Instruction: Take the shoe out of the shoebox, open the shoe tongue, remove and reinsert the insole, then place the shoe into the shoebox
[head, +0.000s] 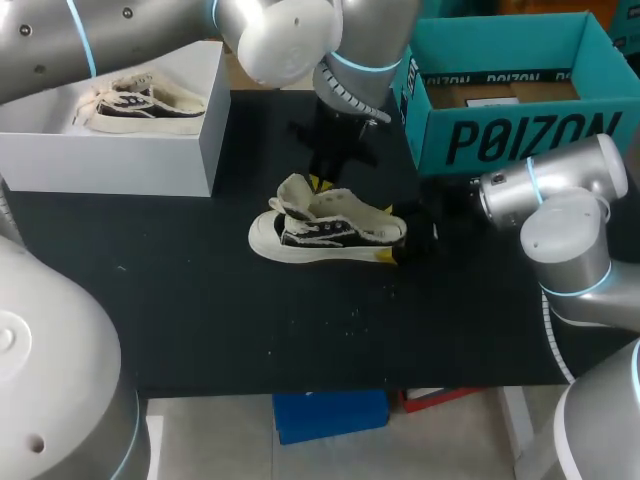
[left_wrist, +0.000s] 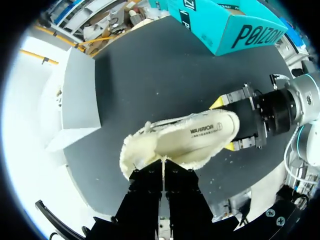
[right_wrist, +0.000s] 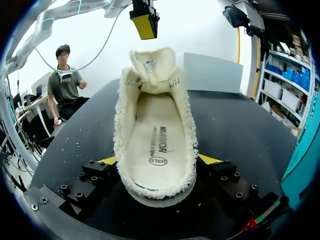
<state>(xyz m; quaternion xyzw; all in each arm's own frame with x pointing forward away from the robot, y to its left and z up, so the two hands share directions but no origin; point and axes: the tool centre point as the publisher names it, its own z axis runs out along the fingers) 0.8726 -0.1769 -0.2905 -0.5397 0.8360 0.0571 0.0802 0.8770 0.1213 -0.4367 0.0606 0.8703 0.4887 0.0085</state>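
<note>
A cream, fleece-lined shoe (head: 325, 235) with black sides lies on the black table (head: 200, 310), its tongue (right_wrist: 152, 62) folded up toward the toe. The insole (right_wrist: 157, 145) lies flat inside. My right gripper (right_wrist: 159, 160) holds the heel, one yellow tip pressed against each side. In the left wrist view the right gripper (left_wrist: 223, 125) clasps the heel end of the shoe (left_wrist: 185, 137). My left gripper (left_wrist: 163, 167) is shut, its tips together just above the tongue with a small gap showing. In the right wrist view the left gripper (right_wrist: 145, 24) hangs over the tongue.
A white shoebox (head: 110, 155) at the back left holds a second, matching shoe (head: 140, 105). An open teal box (head: 520, 130) stands at the back right, close behind my right arm. Bare table stretches in front of the shoe to the near edge.
</note>
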